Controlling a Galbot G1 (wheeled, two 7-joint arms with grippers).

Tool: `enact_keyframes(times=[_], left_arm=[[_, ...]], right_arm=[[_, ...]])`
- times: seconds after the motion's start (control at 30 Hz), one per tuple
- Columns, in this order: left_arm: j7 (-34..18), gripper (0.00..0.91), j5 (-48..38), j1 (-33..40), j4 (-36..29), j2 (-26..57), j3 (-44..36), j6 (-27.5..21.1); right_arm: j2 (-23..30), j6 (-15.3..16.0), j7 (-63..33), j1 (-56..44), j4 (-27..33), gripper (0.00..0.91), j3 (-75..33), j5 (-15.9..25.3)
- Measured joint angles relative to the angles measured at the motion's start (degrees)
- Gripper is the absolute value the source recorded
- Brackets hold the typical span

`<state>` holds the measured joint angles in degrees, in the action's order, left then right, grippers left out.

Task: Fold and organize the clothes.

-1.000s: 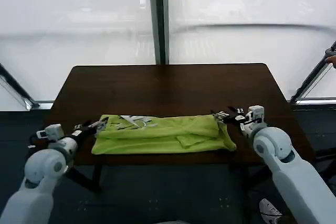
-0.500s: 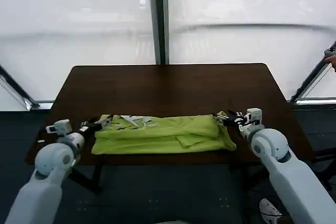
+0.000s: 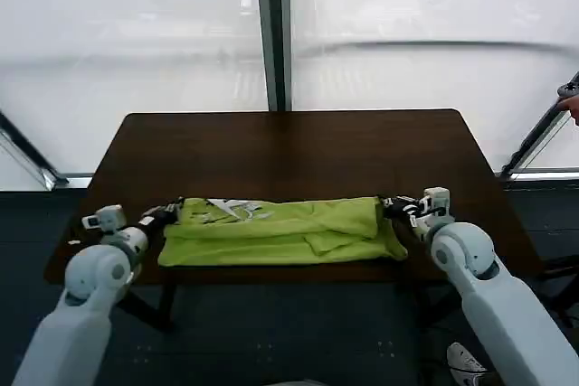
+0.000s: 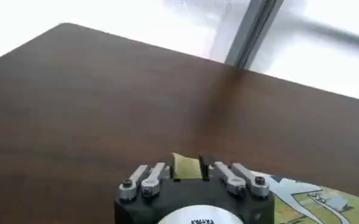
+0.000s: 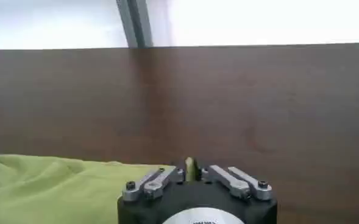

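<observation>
You have the lime T-shirt point(image 3: 280, 231) lying as a long folded band along the near edge of the dark wooden table point(image 3: 298, 146), with the left gripper point(image 3: 166, 215) at its left end and the right gripper point(image 3: 394, 206) at its right end. Each wrist view shows a sliver of green fabric pinched between closed jaws, so both grippers look clamped on the shirt's far corners (the printed inner side shows by the left one). To fold well, I'd judge you should lift both ends together, keep the cloth lightly taut between them, and carry it evenly so the band does not skew or slip off the near edge. The far half of the tabletop lies bare before frosted window panels split by a dark post.
</observation>
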<state>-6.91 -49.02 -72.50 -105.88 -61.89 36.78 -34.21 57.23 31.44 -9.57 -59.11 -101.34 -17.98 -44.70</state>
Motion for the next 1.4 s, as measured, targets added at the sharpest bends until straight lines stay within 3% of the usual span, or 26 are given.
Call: enact_keyframes(times=[0.33, 0.37, 0.43, 0.63, 1.07, 1.4], left_arm=[[-1.3, 0.878, 0.2, 1.6, 0.5, -1.2, -1.5, -1.1], [-1.5, 0.731, 0.2, 1.7, 0.6, -1.3, -1.6, -1.1], [-1.7, 0.205, 0.2, 1.8, 0.7, -1.5, -1.8, -1.3], [-2.4, 0.010, 0.3, 1.5, 0.8, -2.3, -2.3, -1.4], [-2.1, 0.000, 0.5, 1.6, 0.8, -2.4, -2.3, -0.4], [-2.0, 0.000, 0.1, 1.9, 0.9, -2.2, -1.0, 0.5]], right_arm=[[-0.1, 0.3, 0.1, -0.1, -0.9, 0.000, 0.2, -0.1], [-0.1, 0.3, 0.1, 0.0, -0.9, 0.000, 0.3, -0.1], [-0.2, 0.3, 0.1, 0.1, -1.0, 0.000, 0.3, -0.1], [-0.2, 0.3, 0.1, 0.2, -1.0, 0.000, 0.3, -0.2], [0.2, 0.0, -0.2, -0.2, -1.0, 0.000, -0.1, -0.2], [2.5, -3.7, -3.5, -0.1, 1.1, 0.000, -0.2, -0.3]])
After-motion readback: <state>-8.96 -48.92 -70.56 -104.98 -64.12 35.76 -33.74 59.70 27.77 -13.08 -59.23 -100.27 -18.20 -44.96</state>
